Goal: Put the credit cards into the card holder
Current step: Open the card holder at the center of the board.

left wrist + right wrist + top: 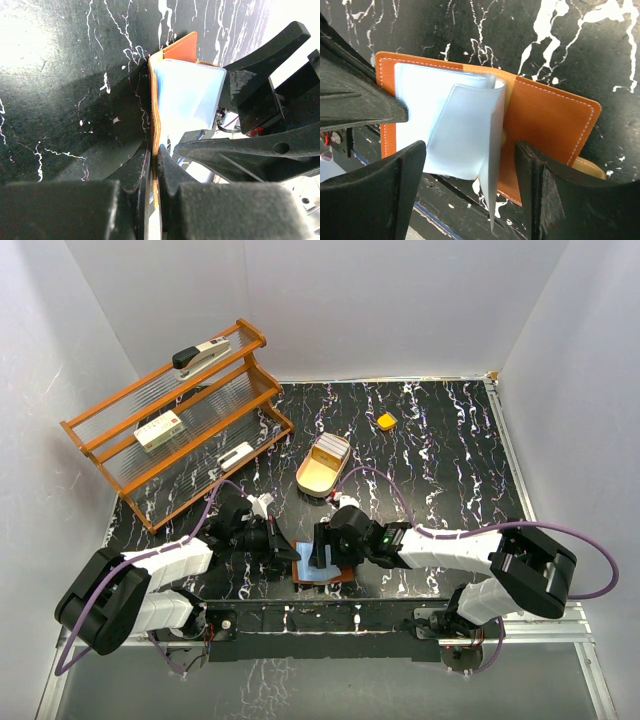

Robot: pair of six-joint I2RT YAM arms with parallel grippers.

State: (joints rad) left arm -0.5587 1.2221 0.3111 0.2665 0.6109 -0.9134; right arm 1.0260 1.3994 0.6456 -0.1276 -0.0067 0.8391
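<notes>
the left gripper (154,160) is closed, pinching the near leather edge of the card holder (182,47) between its fingertips. the card holder (322,572) lies spread open on the black marbled table (450,440), orange inside facing up, directly between the two grippers. its clear sleeves (455,130) stand up from the spine, one curling over towards the right gripper. they look pale blue; i cannot tell whether any credit cards are in them.

the right gripper (470,155) is open, jaws wide apart, one finger on each side of the sleeves and holding nothing. its left finger (395,175) is just beside the loose sleeve; contact is unclear.

beyond the right gripper sits an oval wooden tray (322,465), and further out a small yellow block (386,421). beyond the left gripper stands a wooden rack (170,430) with a stapler (200,355) on top.
</notes>
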